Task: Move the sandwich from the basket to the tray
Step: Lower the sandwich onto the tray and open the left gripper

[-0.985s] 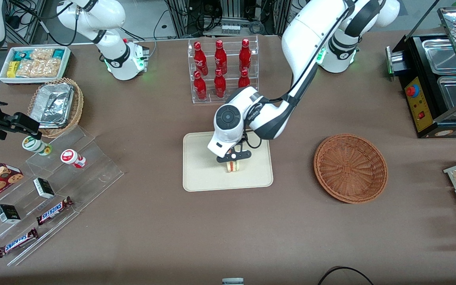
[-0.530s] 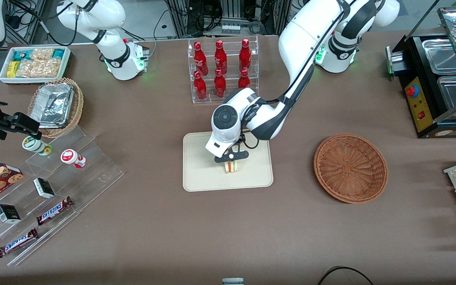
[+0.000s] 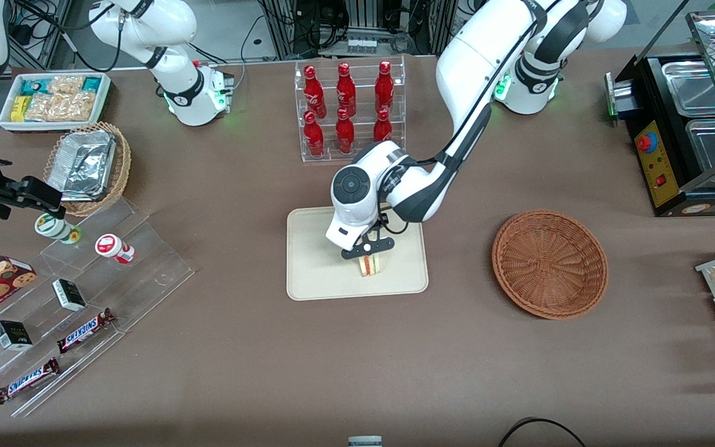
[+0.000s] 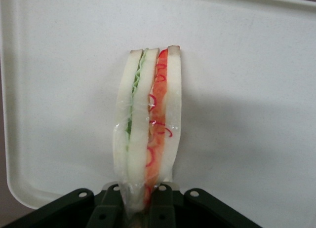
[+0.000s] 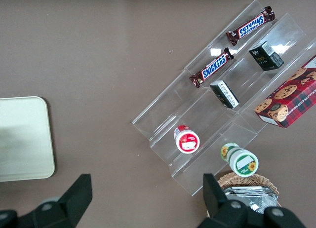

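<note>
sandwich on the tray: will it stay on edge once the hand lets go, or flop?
The sandwich stands on a narrow edge on the tray, so it will probably tip. Its glossy film wrap looks slippery. Soft bread probably squashes under the hand.

Front view: the gripper [image 3: 367,251] is largely covered by the arm's wrist, which also hides part of the sandwich [image 3: 369,266]. Wrist view: the sandwich's near end runs between the fingers [image 4: 163,206], apparently clamped; the tray [image 4: 256,65] is cropped by the frame.
</note>
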Controlling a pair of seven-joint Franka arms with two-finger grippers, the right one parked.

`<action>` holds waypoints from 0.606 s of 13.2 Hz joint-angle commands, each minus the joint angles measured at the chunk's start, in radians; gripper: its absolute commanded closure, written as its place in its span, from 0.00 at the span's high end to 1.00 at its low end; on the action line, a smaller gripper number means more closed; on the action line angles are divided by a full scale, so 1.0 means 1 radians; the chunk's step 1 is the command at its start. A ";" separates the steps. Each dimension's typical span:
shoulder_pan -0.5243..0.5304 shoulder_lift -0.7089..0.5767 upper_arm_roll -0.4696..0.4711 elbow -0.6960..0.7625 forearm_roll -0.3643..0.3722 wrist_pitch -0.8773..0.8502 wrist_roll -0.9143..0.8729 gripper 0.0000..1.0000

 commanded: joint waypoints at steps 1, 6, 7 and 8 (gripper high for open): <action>-0.012 0.016 0.011 0.030 0.018 0.002 -0.047 0.08; 0.004 -0.001 0.011 0.072 0.012 -0.014 -0.049 1.00; 0.017 -0.010 0.010 0.077 0.010 -0.036 -0.049 1.00; 0.022 -0.026 0.008 0.086 0.009 -0.056 -0.046 1.00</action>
